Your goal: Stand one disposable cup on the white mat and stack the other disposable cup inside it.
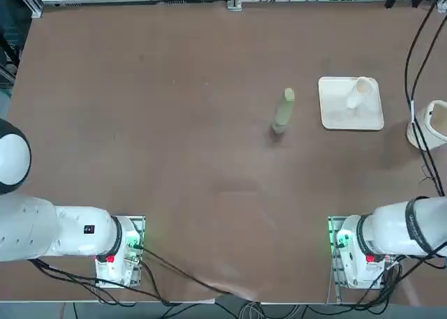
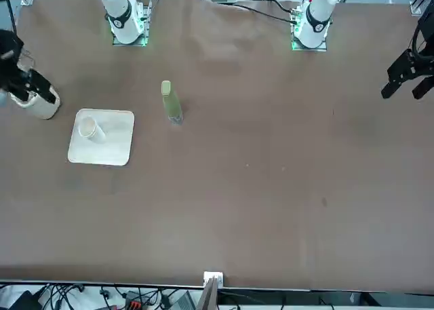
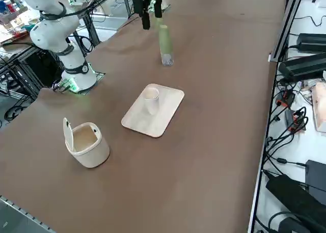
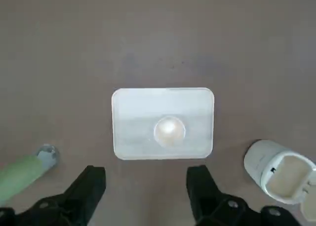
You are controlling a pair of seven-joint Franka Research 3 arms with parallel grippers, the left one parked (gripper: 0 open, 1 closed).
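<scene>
The white mat (image 1: 339,116) (image 2: 112,147) (image 3: 163,108) (image 4: 138,112) lies flat at the table's right side. A pale disposable cup (image 1: 360,92) (image 2: 89,129) (image 3: 151,100) (image 4: 169,129) stands upright on it, mouth up. Only one cup shape shows, and I cannot tell whether another sits inside it. My right gripper (image 4: 145,175) (image 3: 151,16) (image 2: 24,72) hangs high above the table on the robot's side of the mat. It is open and empty, well clear of the cup.
A green bottle (image 1: 284,111) (image 2: 171,103) (image 3: 164,44) (image 4: 24,169) stands left of the mat. A cream tub with its lid raised (image 1: 433,123) (image 2: 37,105) (image 3: 86,144) (image 4: 279,171) sits right of the mat near the table edge. Cables (image 1: 419,54) hang along the right edge.
</scene>
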